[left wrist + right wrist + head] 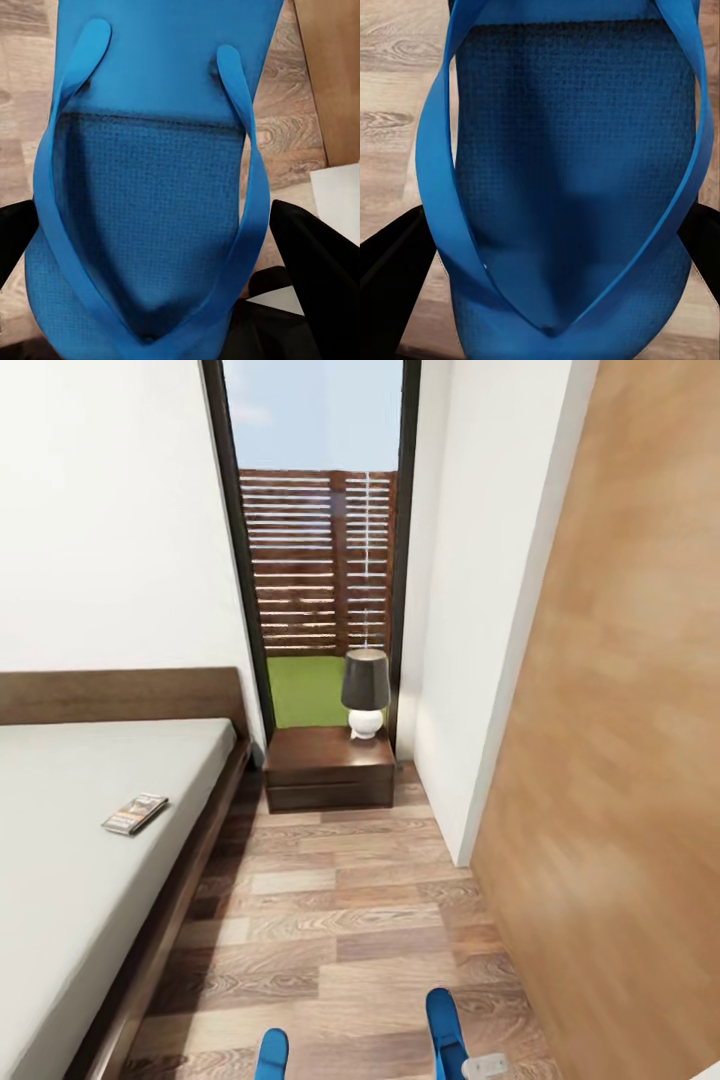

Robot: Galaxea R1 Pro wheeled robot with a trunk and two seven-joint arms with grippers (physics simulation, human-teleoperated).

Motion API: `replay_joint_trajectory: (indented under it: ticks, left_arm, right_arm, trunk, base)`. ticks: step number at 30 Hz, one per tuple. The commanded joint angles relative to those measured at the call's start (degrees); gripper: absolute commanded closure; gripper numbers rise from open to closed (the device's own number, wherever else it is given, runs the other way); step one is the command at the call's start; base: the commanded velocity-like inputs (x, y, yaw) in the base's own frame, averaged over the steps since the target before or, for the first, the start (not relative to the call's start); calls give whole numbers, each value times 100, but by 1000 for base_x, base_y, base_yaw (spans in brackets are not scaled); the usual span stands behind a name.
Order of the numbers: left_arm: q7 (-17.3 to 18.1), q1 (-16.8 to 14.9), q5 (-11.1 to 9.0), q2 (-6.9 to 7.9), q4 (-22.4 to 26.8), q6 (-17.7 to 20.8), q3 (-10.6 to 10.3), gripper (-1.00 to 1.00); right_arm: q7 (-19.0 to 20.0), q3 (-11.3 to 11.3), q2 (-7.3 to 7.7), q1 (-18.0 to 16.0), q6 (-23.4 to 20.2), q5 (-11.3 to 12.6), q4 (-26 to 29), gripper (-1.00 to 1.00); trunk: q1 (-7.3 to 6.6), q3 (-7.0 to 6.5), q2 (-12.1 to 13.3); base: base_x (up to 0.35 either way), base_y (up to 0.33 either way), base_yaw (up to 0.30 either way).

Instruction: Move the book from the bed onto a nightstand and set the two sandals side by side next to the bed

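- Step in hand, as I read it: sandal carry. Each arm has one blue flip-flop and the robot faces down the aisle between the bed [90, 830] on the left and a wood-panelled wall [620, 760] on the right.
- Left gripper [161, 247]: black fingers [319, 262] sit on either side of the left sandal [150, 187], sole between them. Looks clamped on it, partly closed to sandal width.
- Right gripper [547, 270]: same picture, dark fingers [390, 270] flank the right sandal [570, 187]. Reads as gripped.
- In the head view both sandal tips poke up at the near edge, over the plank floor [330, 920].
- The book [135, 813] lies flat on the mattress near the bed's right edge, untouched, so that step is not yet done.
- The nightstand [320, 760] stands at the far end of the aisle, just beside the bed's head corner, in front of the window. A dark-shaded lamp [366, 695] takes its right rear corner; the left part of the top is bare.
- Next move calls for: lower both sandals to the floor alongside the bed base, parallel and close together, then release. Keep them clear of the route to the book and nightstand.
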State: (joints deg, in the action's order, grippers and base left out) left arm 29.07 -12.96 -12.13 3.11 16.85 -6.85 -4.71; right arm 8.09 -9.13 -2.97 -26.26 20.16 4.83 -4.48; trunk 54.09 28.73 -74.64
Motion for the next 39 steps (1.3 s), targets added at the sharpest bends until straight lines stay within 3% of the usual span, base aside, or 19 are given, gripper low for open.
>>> replay_joint_trajectory:
  ticks: [1,39]
  left_arm:
    - [2,-5,-52,6,-6,-27,-47,100]
    - [2,-5,-52,-3,-6,-27,-53,100]
  right_arm:
    - [26,-36,-2,-11,41,53,-26,100]
    - [26,-36,-2,-11,39,53,-26,100]
  trunk:
    - [3,5,-3]
    - [3,5,-3]
  base:
    - [310,0,0]
    - [312,0,0]
